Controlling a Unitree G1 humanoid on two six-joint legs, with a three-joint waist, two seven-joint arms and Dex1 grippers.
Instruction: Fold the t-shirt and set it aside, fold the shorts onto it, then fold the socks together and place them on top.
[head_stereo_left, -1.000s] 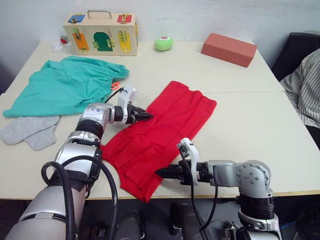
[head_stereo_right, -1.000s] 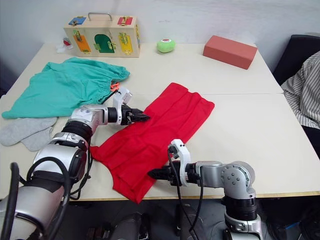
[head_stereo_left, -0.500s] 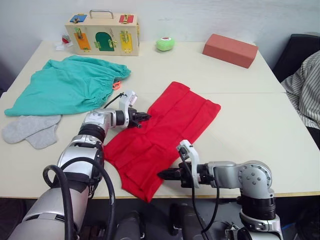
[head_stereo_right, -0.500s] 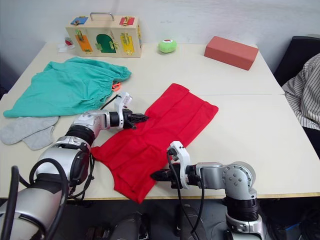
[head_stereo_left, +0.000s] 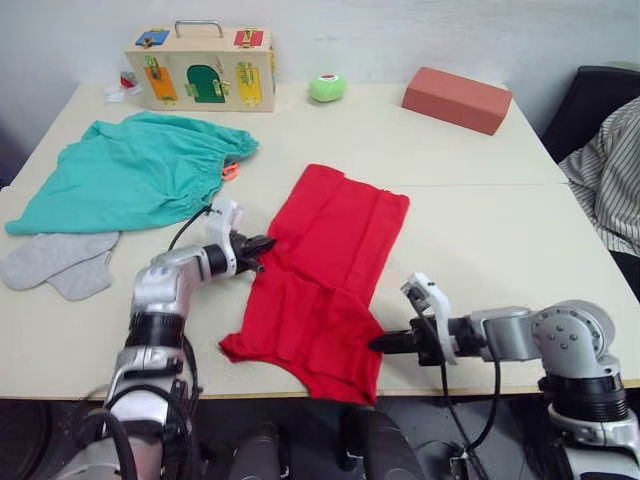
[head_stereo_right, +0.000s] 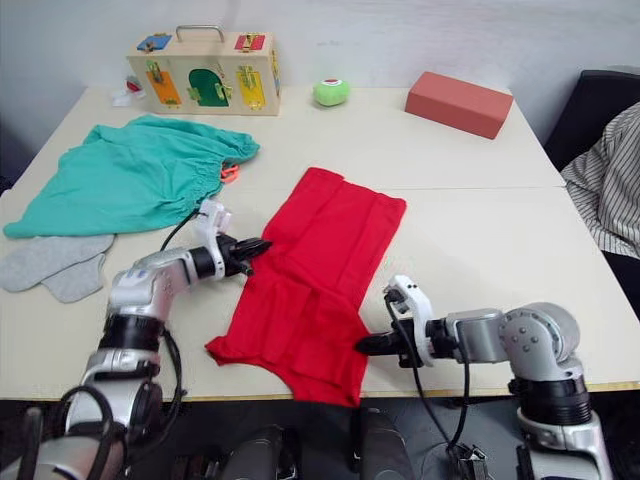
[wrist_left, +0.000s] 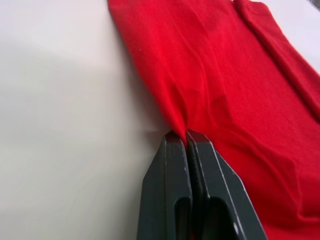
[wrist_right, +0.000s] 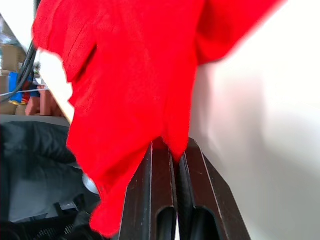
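Note:
The red t-shirt (head_stereo_left: 335, 262) lies folded into a long strip in the middle of the table, its near end hanging over the front edge. My left gripper (head_stereo_left: 263, 246) is shut on the strip's left edge, the fabric bunched at the fingertips (wrist_left: 175, 142). My right gripper (head_stereo_left: 378, 345) is shut on the near right edge of the t-shirt (wrist_right: 130, 75), close to the table's front edge. The teal shorts (head_stereo_left: 130, 172) lie spread out at the far left. The grey socks (head_stereo_left: 55, 262) lie flat in front of them.
A wooden latch box (head_stereo_left: 200, 68), a green ball (head_stereo_left: 326, 87) and a salmon-red block (head_stereo_left: 457, 98) stand along the back of the table (head_stereo_left: 500, 240). A person's striped sleeve (head_stereo_left: 608, 170) and a black chair (head_stereo_left: 590, 105) are at the right.
Both grippers have shifted while holding the t-shirt: the right one moved right along the front edge, the left one drew back toward me. The t-shirt now lies straighter.

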